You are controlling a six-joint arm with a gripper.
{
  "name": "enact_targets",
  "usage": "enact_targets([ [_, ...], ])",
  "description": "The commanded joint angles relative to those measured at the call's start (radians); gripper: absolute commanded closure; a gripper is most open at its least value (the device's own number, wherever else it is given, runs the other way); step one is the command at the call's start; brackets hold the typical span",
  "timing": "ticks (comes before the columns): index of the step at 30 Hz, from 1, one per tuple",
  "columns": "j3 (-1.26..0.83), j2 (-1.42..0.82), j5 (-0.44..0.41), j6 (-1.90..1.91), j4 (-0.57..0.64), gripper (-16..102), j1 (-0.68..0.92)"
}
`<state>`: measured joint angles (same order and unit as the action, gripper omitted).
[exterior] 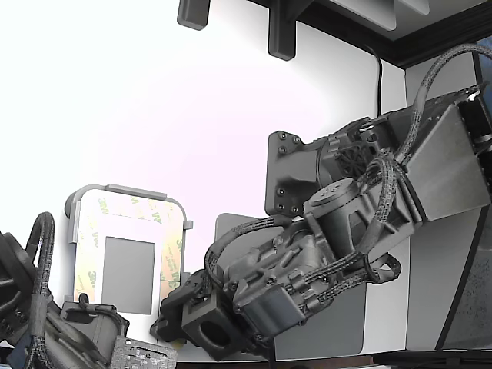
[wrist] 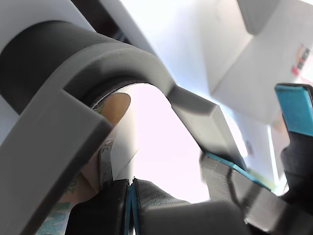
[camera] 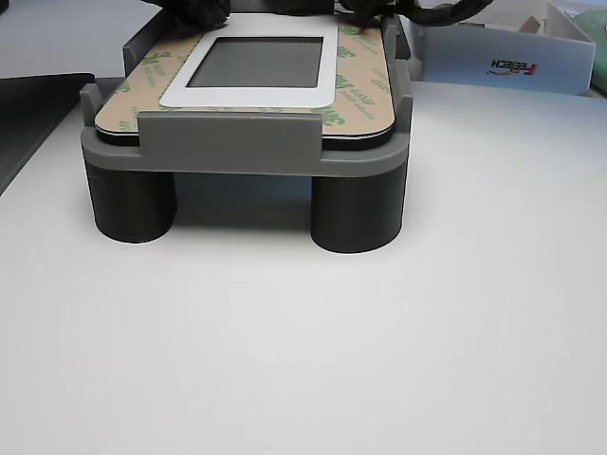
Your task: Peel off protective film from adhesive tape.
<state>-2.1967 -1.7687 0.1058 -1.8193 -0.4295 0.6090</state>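
Note:
The protective film [exterior: 174, 254], a cream liner with pale green 3M print, frames a dark grey square [exterior: 129, 265] on the light grey tray [exterior: 127, 190]. It also shows in the other view [camera: 356, 85], lying flat along the near and side strips. The adhesive tape is hidden under the liner. My gripper [exterior: 171, 311] sits at the tray's corner nearest the arm. In the wrist view its dark fingers [wrist: 146, 200] are pressed together, and a lifted pale corner of the film [wrist: 122, 142] runs down into the seam between them.
A second arm [exterior: 46, 323] sits at the exterior view's lower left, close to the tray. A large dark grey mat [exterior: 338, 323] lies under my arm. In the other view the tray [camera: 247, 152] stands on dark round legs, with a white box [camera: 503, 57] behind it.

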Motion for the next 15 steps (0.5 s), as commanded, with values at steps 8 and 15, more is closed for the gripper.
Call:
enact_targets([
  [8, 0.023, -0.009, 0.006, -0.015, 0.008, 96, -0.021],
  [15, 0.023, -0.006, 0.011, -0.026, 0.011, 96, -0.029],
])
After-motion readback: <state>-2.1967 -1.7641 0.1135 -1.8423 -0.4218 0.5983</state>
